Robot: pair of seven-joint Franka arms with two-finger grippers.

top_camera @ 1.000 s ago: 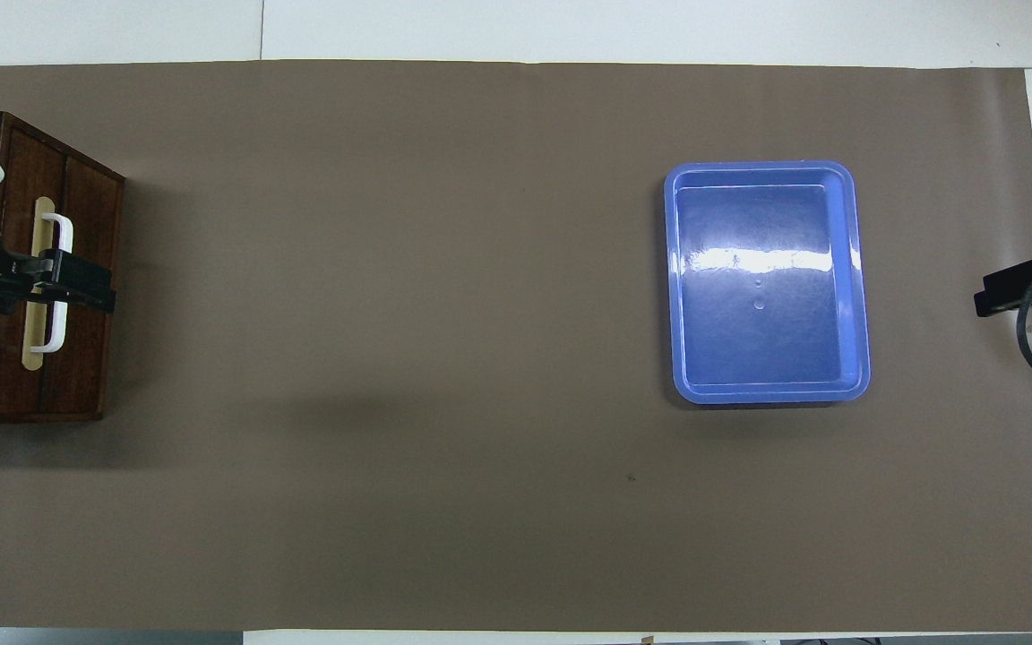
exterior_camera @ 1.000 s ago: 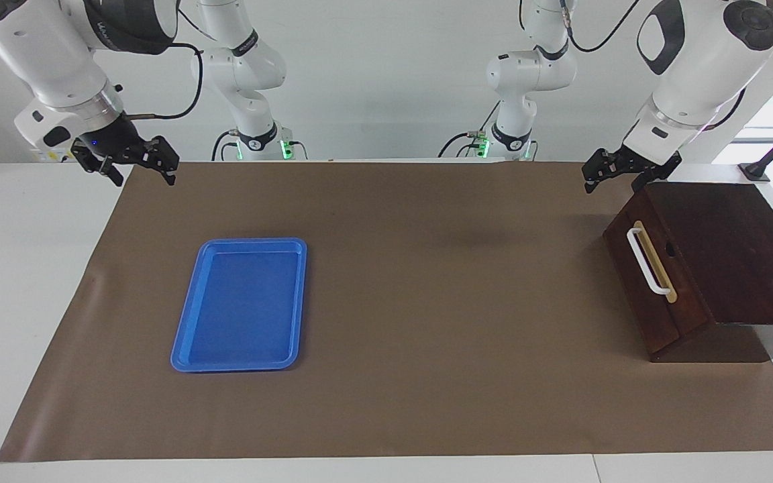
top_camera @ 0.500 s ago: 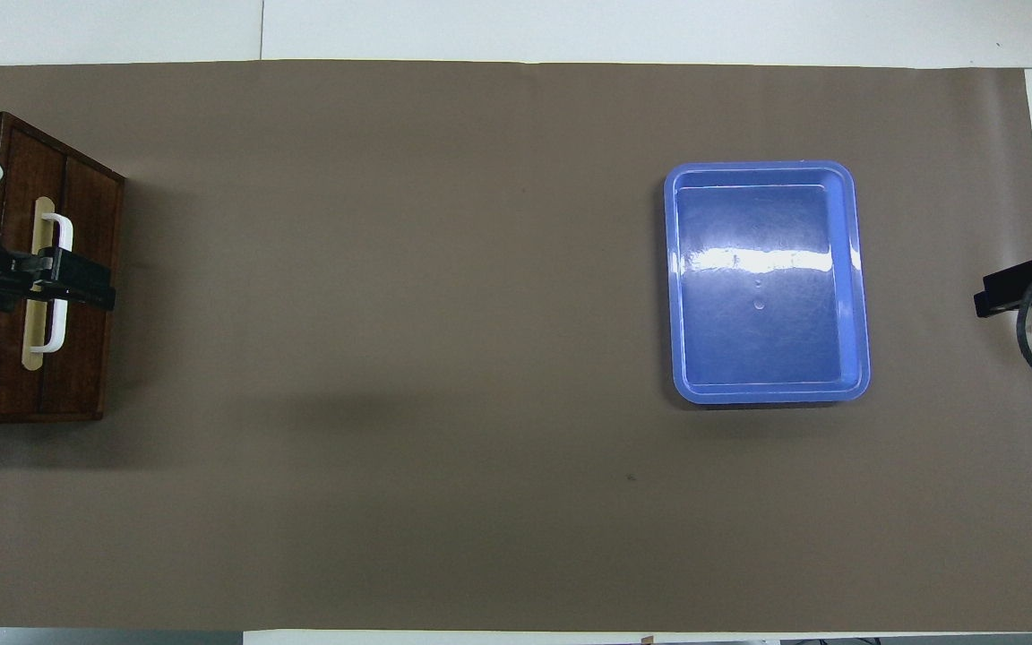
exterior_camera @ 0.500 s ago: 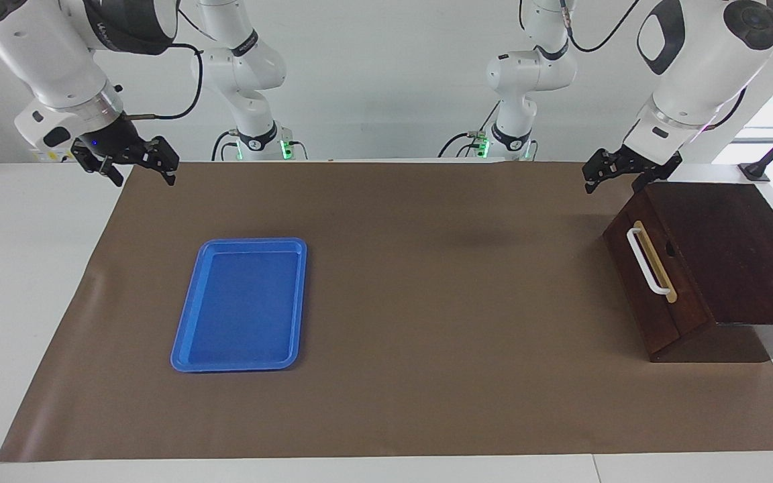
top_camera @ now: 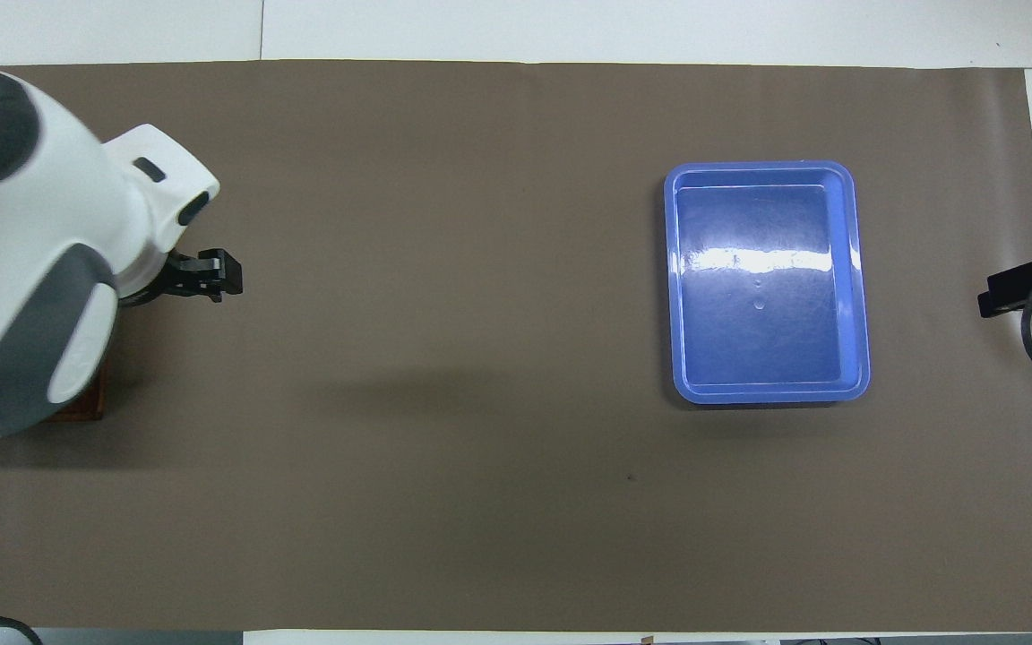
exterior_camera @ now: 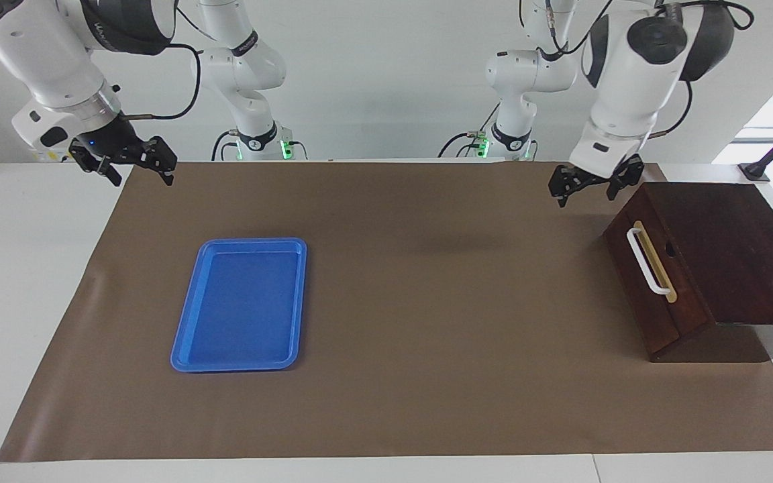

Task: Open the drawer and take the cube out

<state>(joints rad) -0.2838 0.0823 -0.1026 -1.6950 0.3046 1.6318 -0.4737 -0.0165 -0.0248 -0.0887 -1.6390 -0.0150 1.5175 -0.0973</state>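
Observation:
The drawer (exterior_camera: 651, 295) is closed in its dark wooden box (exterior_camera: 735, 248) at the left arm's end of the table, its white bar handle (exterior_camera: 647, 261) facing the table's middle. The cube is hidden. My left gripper (exterior_camera: 586, 190) hangs open and empty over the brown mat, high in front of the middle of the box's handle side, clear of the handle. In the overhead view the left arm's wrist covers nearly the whole box (top_camera: 77, 410), and the left gripper (top_camera: 211, 278) pokes out over the mat. My right gripper (exterior_camera: 138, 171) waits open and empty over the mat's edge at the right arm's end.
A blue plastic tray (exterior_camera: 184, 335), empty, lies on the brown mat (exterior_camera: 427, 322) toward the right arm's end; the overhead view shows the tray (top_camera: 670, 269) and the right gripper (top_camera: 1009, 291) beside the mat's edge.
The left arm has swung from above the box toward the table's middle, and its wrist now hides the drawer from overhead. The right arm has not moved. The drawer has stayed closed.

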